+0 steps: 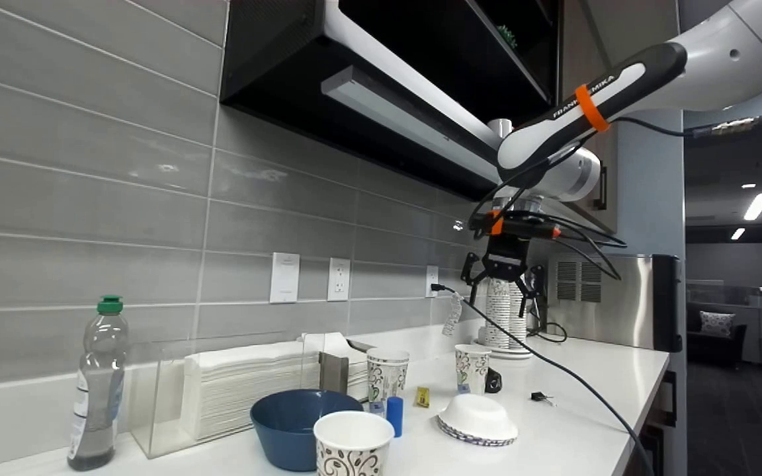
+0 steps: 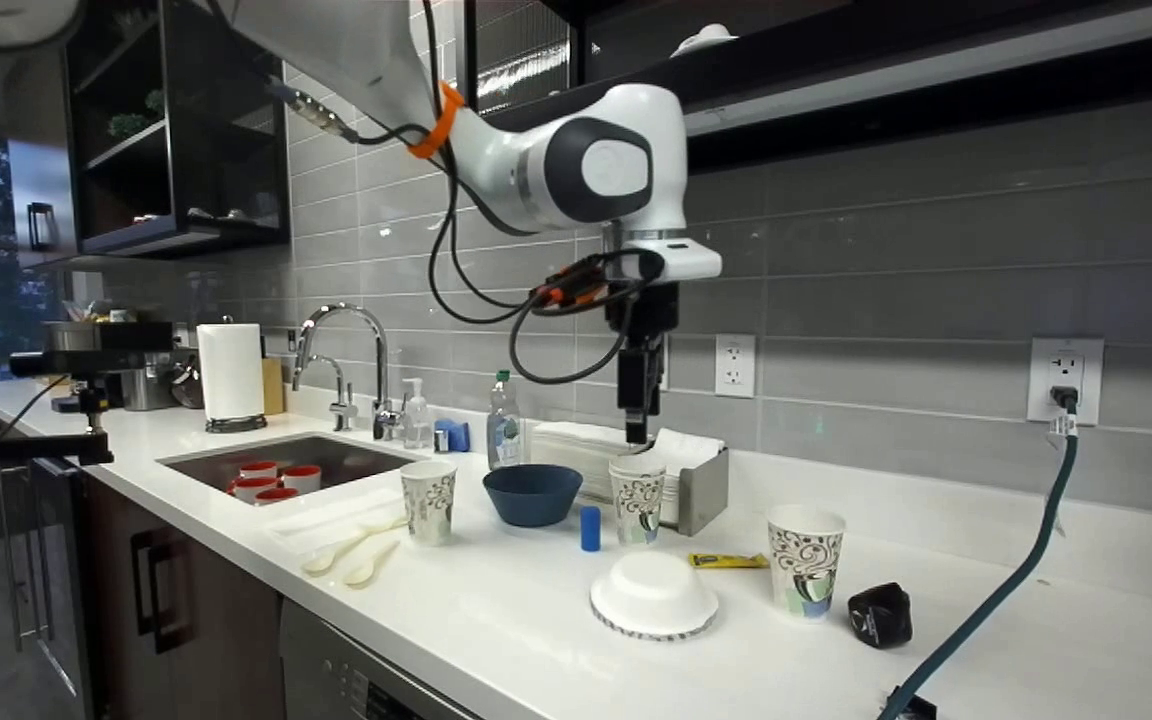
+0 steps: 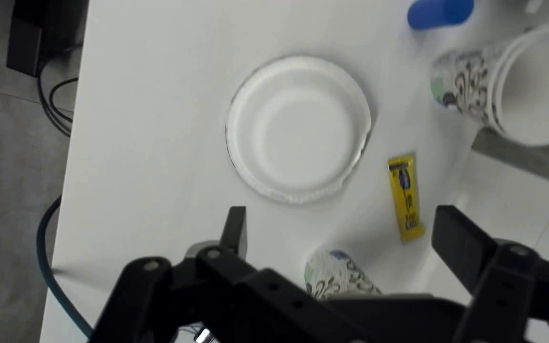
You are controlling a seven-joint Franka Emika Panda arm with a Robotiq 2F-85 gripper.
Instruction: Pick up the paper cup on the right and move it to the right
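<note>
The paper cup, white with a dark swirl print, stands upright on the counter at the right in an exterior view [image 2: 804, 560]. It also shows in an exterior view [image 1: 472, 370] beside a black crumpled item. My gripper [image 1: 497, 309] is open and empty, pointing down, well above the counter; it also shows in an exterior view [image 2: 639, 430]. In the wrist view the cup [image 3: 334, 274] lies below, between the spread fingers [image 3: 341, 228], its upper part hidden by the gripper body. Similar cups stand in the middle [image 2: 638, 500] and at the left [image 2: 428, 500].
Upturned white paper bowls [image 2: 654, 595], a yellow packet [image 2: 728, 561], a blue cylinder [image 2: 590, 528] and a blue bowl [image 2: 533, 495] lie nearby. A black crumpled item [image 2: 880, 614] and a cable [image 2: 1006, 590] are right of the cup. A napkin holder [image 2: 704, 490] stands by the wall.
</note>
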